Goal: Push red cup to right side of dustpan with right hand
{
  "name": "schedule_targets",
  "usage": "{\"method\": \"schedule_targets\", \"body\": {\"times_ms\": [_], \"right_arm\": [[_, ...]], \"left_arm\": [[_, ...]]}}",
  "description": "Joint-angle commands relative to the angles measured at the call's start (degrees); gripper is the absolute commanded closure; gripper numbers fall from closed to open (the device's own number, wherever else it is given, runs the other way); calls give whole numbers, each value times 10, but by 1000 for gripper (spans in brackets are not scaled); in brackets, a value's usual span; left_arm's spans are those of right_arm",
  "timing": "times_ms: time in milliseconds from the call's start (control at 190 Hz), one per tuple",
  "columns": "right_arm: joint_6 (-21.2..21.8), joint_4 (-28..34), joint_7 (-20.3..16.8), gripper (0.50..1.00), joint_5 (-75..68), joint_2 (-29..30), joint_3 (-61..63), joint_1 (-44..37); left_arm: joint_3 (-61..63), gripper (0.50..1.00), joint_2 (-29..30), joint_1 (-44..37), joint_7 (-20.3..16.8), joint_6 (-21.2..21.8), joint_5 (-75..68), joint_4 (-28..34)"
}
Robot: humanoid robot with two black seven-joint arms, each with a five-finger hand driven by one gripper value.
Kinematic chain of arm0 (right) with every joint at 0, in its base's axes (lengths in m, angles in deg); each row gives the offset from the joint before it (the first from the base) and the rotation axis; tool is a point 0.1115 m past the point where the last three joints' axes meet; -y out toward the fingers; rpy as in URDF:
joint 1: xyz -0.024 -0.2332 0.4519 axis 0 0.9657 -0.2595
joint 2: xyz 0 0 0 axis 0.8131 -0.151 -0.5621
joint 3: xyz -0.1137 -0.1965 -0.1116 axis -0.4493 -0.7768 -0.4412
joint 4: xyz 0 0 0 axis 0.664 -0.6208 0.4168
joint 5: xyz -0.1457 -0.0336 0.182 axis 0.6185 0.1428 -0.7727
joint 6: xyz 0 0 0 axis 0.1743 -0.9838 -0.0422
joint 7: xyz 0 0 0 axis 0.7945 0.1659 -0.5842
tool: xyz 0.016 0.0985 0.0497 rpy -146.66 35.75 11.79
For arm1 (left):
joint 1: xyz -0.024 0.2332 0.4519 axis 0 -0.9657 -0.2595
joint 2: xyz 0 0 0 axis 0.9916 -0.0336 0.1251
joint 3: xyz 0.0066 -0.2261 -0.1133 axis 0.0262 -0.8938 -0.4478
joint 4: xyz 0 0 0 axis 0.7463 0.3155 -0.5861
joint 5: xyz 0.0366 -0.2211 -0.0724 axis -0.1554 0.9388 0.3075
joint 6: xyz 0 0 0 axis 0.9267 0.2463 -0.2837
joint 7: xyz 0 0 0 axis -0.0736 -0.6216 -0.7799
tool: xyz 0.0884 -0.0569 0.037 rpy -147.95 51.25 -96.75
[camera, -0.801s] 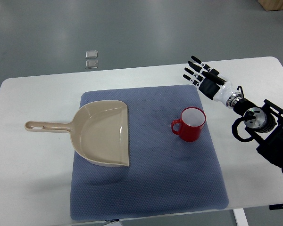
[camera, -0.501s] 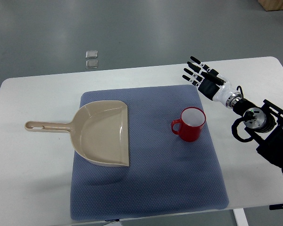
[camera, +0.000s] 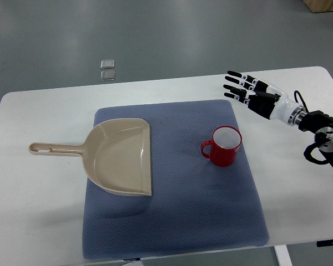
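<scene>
White rectangular table (camera: pixel 39 210) with rounded corners, carrying a blue-grey textured mat (camera: pixel 172 221) laid across its middle, reaching the near edge; beige plastic dustpan (camera: pixel 122 158) on the mat's left half, open mouth facing right, its long handle lying off the mat's left edge onto bare table; glossy red cup (camera: pixel 225 146) with white inside, upright on the mat's right half near its right edge, handle pointing left toward the dustpan, well apart from it; right hand (camera: pixel 250 92), black and white, above the table near the mat's far right corner, fingers (camera: pixel 234 87) extended and spread, grasping nothing, clear of the cup.
</scene>
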Motion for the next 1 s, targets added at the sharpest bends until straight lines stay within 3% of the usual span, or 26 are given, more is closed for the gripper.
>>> {"method": "schedule_targets", "body": {"times_ms": [0, 311, 585, 833, 996], "right_arm": [[1, 1, 20, 568, 58, -29, 0, -1], [1, 42, 164, 566, 220, -102, -1, 19], [1, 43, 192, 562, 242, -129, -2, 38], [1, 42, 287, 562, 350, -120, -2, 65], [1, 43, 288, 562, 392, -118, -8, 84]], "left_arm": [[0, 500, 0, 0, 0, 0, 0, 0], [0, 500, 0, 0, 0, 0, 0, 0], [1, 500, 0, 0, 0, 0, 0, 0], [1, 500, 0, 0, 0, 0, 0, 0], [1, 500, 0, 0, 0, 0, 0, 0]]}}
